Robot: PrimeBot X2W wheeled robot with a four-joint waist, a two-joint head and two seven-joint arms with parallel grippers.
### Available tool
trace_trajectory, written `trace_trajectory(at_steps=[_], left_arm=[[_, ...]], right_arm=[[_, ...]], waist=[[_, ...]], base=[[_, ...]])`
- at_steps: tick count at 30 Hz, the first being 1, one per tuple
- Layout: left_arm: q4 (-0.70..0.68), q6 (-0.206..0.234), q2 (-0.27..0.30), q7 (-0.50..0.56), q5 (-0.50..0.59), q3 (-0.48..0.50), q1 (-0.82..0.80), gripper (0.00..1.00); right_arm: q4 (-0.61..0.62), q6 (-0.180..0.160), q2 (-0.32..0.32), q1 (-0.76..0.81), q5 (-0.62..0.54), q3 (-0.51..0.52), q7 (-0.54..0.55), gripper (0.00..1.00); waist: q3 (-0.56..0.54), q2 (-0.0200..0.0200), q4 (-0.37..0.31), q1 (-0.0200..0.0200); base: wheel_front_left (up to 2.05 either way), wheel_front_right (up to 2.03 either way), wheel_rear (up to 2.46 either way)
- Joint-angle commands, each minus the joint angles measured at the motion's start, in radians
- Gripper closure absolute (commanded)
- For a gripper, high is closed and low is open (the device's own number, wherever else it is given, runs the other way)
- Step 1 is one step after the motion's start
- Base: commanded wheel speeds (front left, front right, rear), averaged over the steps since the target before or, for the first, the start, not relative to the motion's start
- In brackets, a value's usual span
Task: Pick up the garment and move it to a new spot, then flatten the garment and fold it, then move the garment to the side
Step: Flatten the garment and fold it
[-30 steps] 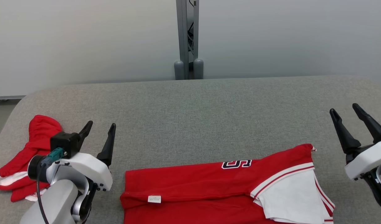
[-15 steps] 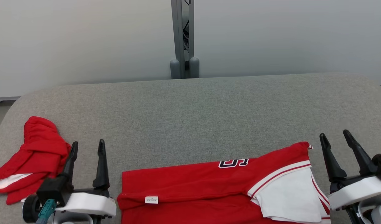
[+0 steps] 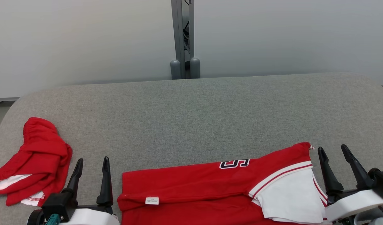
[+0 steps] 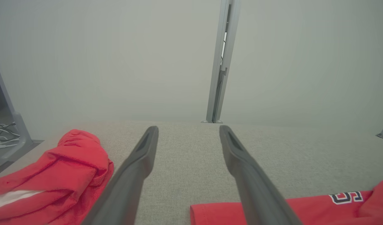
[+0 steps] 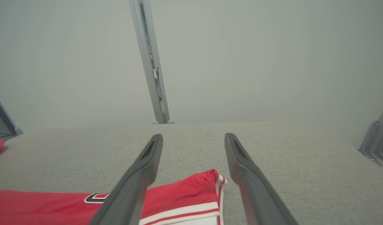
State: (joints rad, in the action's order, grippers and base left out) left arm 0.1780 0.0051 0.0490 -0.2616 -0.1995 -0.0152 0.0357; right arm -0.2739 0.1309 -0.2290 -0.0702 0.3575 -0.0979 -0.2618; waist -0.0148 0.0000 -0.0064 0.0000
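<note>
The garment (image 3: 194,187) is a red jersey with a white sleeve panel, striped trim and a dark letter patch. It lies flat at the near middle of the grey padded table (image 3: 194,118). Its left edge shows in the left wrist view (image 4: 304,209) and its top right corner in the right wrist view (image 5: 185,190). My left gripper (image 3: 93,159) stands open just left of the jersey, holding nothing, fingers pointing away over bare table (image 4: 189,128). My right gripper (image 3: 331,147) stands open just right of the jersey's corner, also holding nothing (image 5: 194,135).
A second red garment (image 3: 35,156) lies crumpled at the table's left edge, left of my left gripper (image 4: 60,175). A grey metal post (image 3: 182,37) rises behind the table's far edge against a pale wall. The table's corners are rounded.
Both grippers have drawn back toward the near edge and sit lower in the head view. The left one has turned from tilted to pointing straight ahead. The head camera shifted slightly. Neither garment moved.
</note>
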Motion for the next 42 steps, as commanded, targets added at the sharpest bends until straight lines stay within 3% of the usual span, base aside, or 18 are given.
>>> trace_trajectory(at_steps=[1,9,16,27,34,42], left_arm=[[-0.001,-0.003,0.004,-0.004,-0.008,-0.001,-0.016,0.0],[0.015,-0.02,0.004,-0.004,-0.012,-0.018,-0.023,0.0],[0.03,-0.035,0.004,-0.004,0.003,-0.023,-0.035,0.0],[0.033,-0.061,0.004,-0.004,0.041,-0.033,-0.069,0.0],[0.013,-0.056,0.004,-0.004,0.039,-0.047,-0.072,0.0],[0.014,-0.062,0.004,-0.004,0.046,-0.053,-0.082,0.0]], right_arm=[[-0.009,0.0,-0.006,0.006,0.0,0.004,-0.004,0.0],[-0.22,0.0,0.006,-0.02,0.089,0.012,0.0,0.0],[-0.376,0.0,-0.017,-0.081,0.25,-0.073,0.019,0.0],[-0.59,0.0,-0.053,-0.174,0.351,-0.229,0.003,0.0],[-0.657,0.0,-0.033,-0.202,0.43,-0.317,0.008,0.0],[-0.631,0.003,-0.017,-0.221,0.536,-0.446,0.033,0.0]], waist=[[0.003,0.0,0.002,0.0],[0.023,0.0,0.014,0.0],[0.047,0.0,0.028,0.0],[0.074,0.0,0.054,0.0],[0.08,0.0,0.062,0.0],[0.084,0.0,0.063,0.0]], base=[[0.0,0.0,0.0],[0.0,0.0,0.0],[0.0,0.0,0.0],[0.0,0.0,0.0],[0.0,0.0,0.0],[0.0,0.0,0.0]])
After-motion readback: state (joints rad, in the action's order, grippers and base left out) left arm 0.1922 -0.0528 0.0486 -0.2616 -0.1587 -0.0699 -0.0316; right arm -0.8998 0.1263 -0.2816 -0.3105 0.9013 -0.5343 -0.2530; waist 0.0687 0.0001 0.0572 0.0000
